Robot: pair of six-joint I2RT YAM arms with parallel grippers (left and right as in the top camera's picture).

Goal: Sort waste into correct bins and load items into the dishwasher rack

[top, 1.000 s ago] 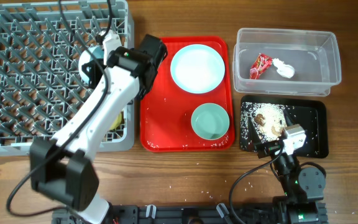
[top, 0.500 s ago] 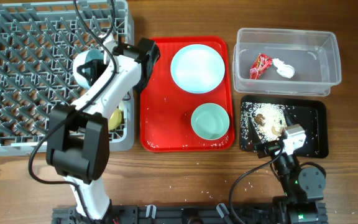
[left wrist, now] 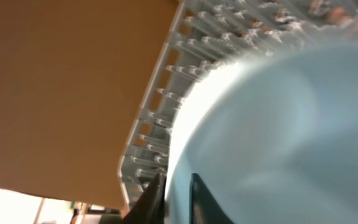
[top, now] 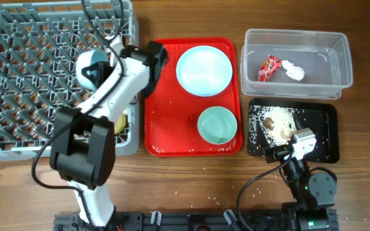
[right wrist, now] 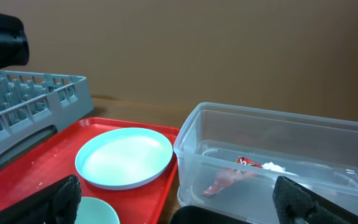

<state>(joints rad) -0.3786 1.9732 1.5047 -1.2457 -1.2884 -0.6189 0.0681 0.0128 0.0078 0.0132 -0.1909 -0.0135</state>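
Note:
My left gripper [top: 101, 64] is just starting to open at the rim of a pale teal bowl [top: 85, 70], which is on edge over the right part of the grey dishwasher rack [top: 31, 77]. In the left wrist view the bowl [left wrist: 278, 124] fills the frame, with my fingers [left wrist: 174, 193] at its rim. A pale blue plate [top: 203, 69] and a second teal bowl [top: 218, 124] lie on the red tray [top: 166, 128]. The yellow cup [top: 122, 119] shows in the rack beside my arm. My right gripper [top: 286, 146] is open and empty by the black tray [top: 323, 138]. Fork and spoon are out of view.
The clear tub [top: 297, 35] at the back right holds the red-and-white wrapper [top: 268, 66] and white tissue [top: 294, 70]. Brown food scraps with rice [top: 278, 122] lie in the black tray. Rice grains are scattered on the red tray and the table front.
My left arm has swung its elbow in toward the rack, and the teal bowl now shows on edge over the rack's right side. The right arm has not moved.

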